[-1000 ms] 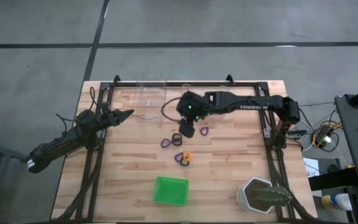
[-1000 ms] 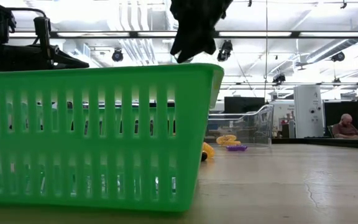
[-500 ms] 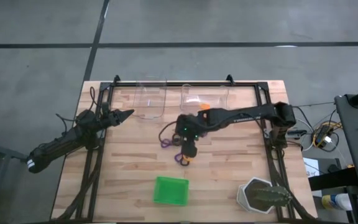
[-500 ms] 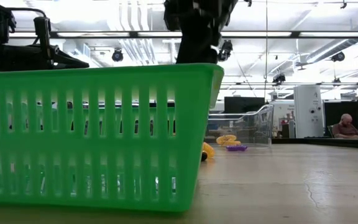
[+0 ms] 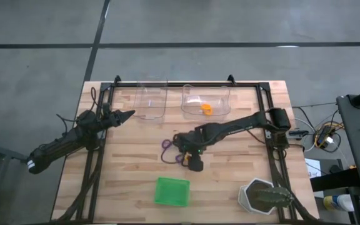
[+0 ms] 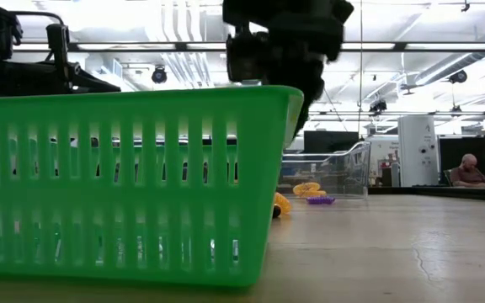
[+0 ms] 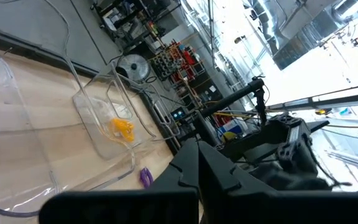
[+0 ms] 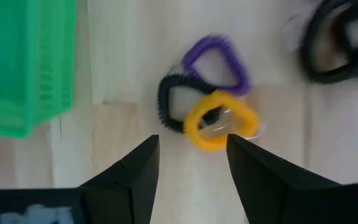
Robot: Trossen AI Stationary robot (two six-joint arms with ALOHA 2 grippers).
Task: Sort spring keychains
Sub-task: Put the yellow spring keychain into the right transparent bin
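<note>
Right wrist view looks straight down on a tight knot of three spring keychains: an orange keychain [image 8: 219, 121] lying on top, a black keychain [image 8: 169, 102] touching it, and a purple keychain [image 8: 216, 62] touching both. The right gripper [image 8: 192, 163] hangs just above them with its fingers spread apart and nothing between them, the orange ring lined up with the gap. The green basket [image 8: 27, 62] sits just beside this cluster; another black keychain [image 8: 340, 40] lies on the far side of the cluster from the basket.

In the high view one orange keychain [image 5: 206, 109] already rests in a clear plastic tray [image 5: 220, 94], well apart from the green basket [image 5: 171, 191], so the orange ring looks like the next pick. To do it cleanly, the fingers should descend astride one edge of the orange ring only, away from where it overlaps the black one, otherwise two colours may lift together.

The left gripper [image 5: 127, 114] waits near the second clear tray [image 5: 150, 100], far from the basket; it is shut.
</note>
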